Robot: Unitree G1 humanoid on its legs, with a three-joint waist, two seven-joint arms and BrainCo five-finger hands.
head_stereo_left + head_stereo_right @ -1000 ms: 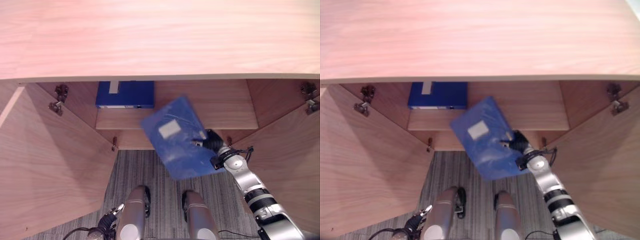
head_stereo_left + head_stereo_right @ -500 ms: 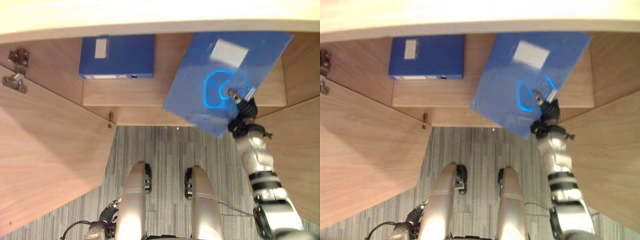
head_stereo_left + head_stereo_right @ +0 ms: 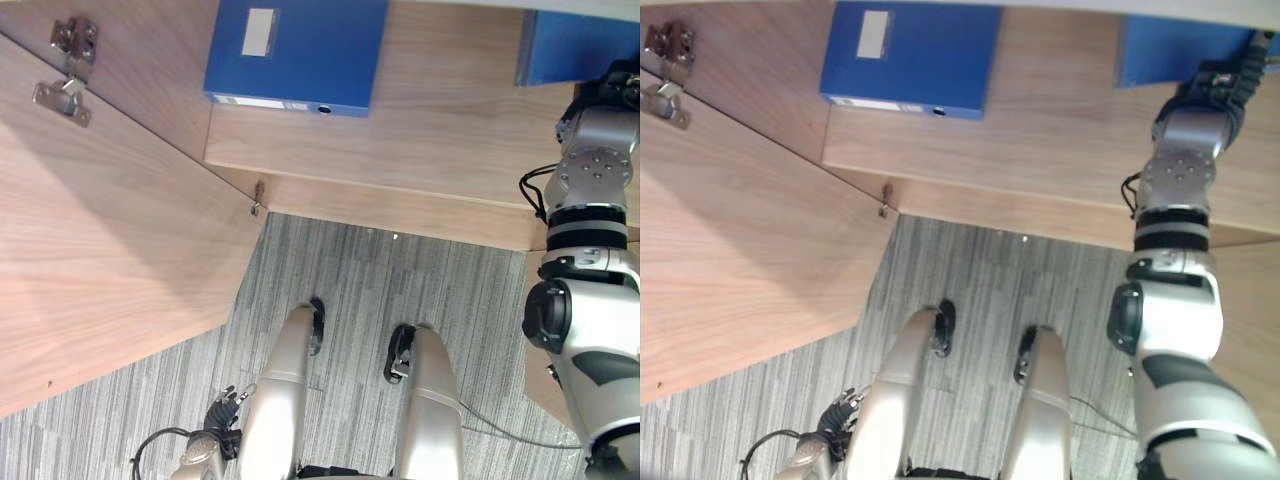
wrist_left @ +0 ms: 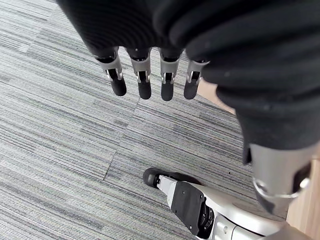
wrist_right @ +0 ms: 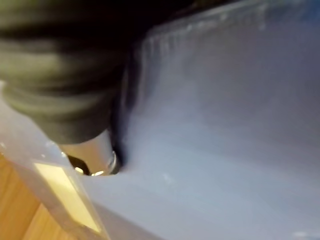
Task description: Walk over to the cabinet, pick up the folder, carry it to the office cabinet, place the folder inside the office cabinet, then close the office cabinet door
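My right hand (image 3: pixel 1217 84) was reached up into the office cabinet with the blue plastic folder (image 3: pixel 1168 48) held by its long side edge. In the right wrist view a dark digit with a silver tip lay pressed flat on the folder's face beside its pale label, while my other fingers were hidden behind it, so I judged the hand clamped on the folder in a pinch. Holding it by its side edge let most of the folder go in ahead of my wrist. It hung over the right part of the pale wooden shelf (image 3: pixel 450 130). I could not tell whether its far edge rested on the shelf or was clear of it. A thick blue box file (image 3: pixel 297 50) lay flat on the left part of the same shelf, well apart from the folder, with a broad stretch of bare wood between them. I judged there was room to lay the folder down without touching the file. The shelf's front edge ran under my forearm, and my arm would have to draw back over it. The left wooden cabinet door (image 3: pixel 110 240) stood swung wide on its metal hinge (image 3: pixel 62 92), and the right door (image 3: pixel 1255 290) stood open close beside my forearm. Both were left to shut. My left hand (image 4: pixel 142 80) hung low at my side over the grey striped carpet (image 3: pixel 420 280), fingers straight and holding nothing.
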